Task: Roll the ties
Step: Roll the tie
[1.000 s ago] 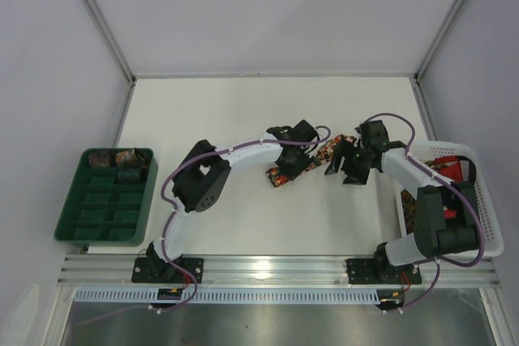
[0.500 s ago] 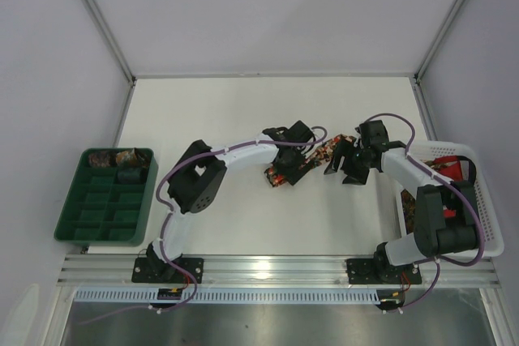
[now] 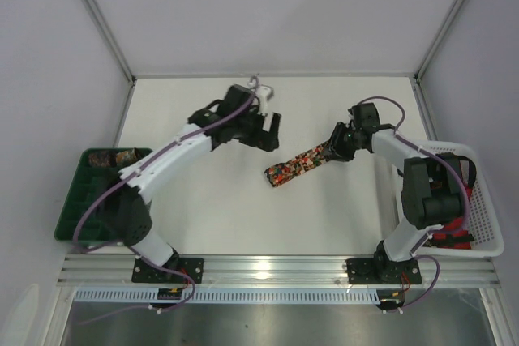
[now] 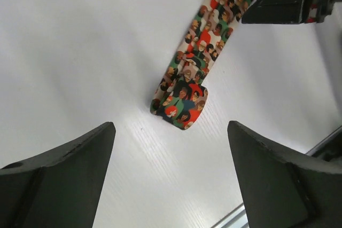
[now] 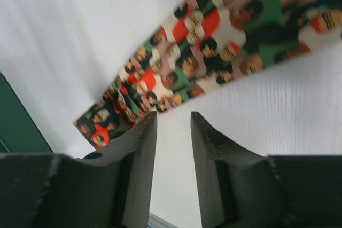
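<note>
One tie [image 3: 296,165], patterned in red, green and dark flecks, lies flat and diagonal on the white table. Its folded lower-left end [image 4: 179,108] shows in the left wrist view. My left gripper [image 3: 266,137] hovers behind and to the left of the tie, with jaws wide open and empty [image 4: 171,126]. At the tie's upper-right end is my right gripper [image 3: 334,151]. In its wrist view the fingers stand a narrow gap apart [image 5: 173,116] with only bare table between them, just short of the tie's edge [image 5: 214,52].
A green compartment tray [image 3: 81,208] sits at the left table edge with rolled ties [image 3: 112,157] in its back cells. A white basket [image 3: 485,208] at the right edge holds more fabric [image 3: 450,237]. Grey walls close in the back and both sides.
My left arm has lifted off the tie and swung back and left, opening wide. The right gripper has moved back to the tie's far end and narrowed. The tie now lies uncovered.
</note>
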